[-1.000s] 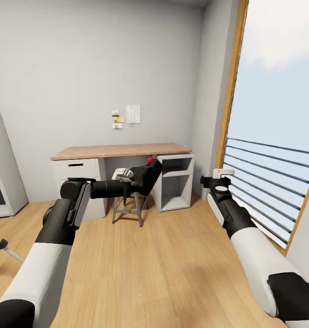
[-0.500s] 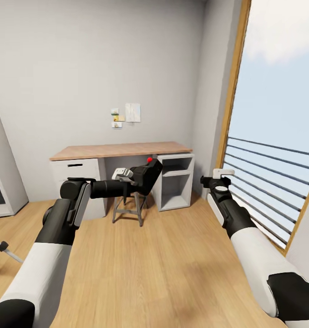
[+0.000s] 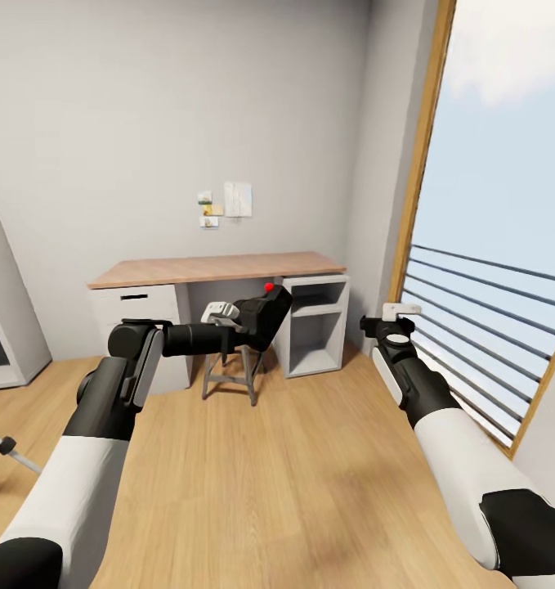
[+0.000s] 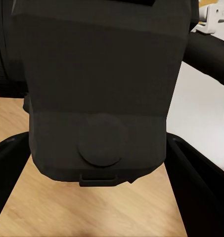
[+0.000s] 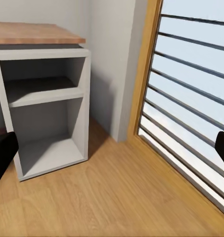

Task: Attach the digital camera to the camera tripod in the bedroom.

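Black digital camera point(image 3: 261, 315) sits clamped in the left hand point(image 3: 238, 319), held above open wood floor point(image 3: 277, 474) before the stool point(image 3: 230, 372). Right hand point(image 3: 398, 315) spread wide near the window frame point(image 3: 416, 188). A tripod leg point(image 3: 3, 446) shows at the far-left edge.

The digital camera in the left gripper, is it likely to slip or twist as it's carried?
The digital camera looks rigid and chunky, so it probably won't flex. Its smooth matte body could slip somewhat. It sits tilted at the left gripper, so it may twist if jolted.
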Robot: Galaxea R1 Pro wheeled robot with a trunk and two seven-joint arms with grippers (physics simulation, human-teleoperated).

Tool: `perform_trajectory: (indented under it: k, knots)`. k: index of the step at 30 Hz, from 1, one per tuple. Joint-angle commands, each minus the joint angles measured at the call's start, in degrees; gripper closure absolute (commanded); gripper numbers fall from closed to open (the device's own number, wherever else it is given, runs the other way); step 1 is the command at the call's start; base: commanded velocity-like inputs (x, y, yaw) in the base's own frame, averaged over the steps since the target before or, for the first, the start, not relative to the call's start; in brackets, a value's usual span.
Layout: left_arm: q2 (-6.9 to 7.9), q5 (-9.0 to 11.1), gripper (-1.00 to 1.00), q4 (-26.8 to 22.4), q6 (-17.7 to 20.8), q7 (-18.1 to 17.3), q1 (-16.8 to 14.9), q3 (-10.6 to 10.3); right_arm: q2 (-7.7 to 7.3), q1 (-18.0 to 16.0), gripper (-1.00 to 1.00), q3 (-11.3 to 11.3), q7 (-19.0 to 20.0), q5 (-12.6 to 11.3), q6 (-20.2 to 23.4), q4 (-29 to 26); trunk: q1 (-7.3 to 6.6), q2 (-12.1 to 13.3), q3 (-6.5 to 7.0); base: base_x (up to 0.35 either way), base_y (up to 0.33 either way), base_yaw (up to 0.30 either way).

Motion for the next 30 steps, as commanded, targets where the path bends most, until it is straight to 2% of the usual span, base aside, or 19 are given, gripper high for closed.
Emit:
perform_trajectory:
  k: [1, 30]
  knots:
    - [-0.01, 0.27, 1.0, -0.03, 0.48, -0.03, -0.04, 0.02, -0.09, -0.04, -1.0, 0.37, -0.5, -0.38, 0.34, -0.08, -0.24, 0.38, 0.02, 0.0, 0.0, 0.0]
    - [-0.01, 0.27, 1.0, -0.03, 0.48, 0.05, -0.02, 0.02, -0.09, -0.04, -1.0, 0.37, -0.5, -0.39, 0.32, -0.08, -6.61, 12.02, 2.51, 0.0, 0.0, 0.0]
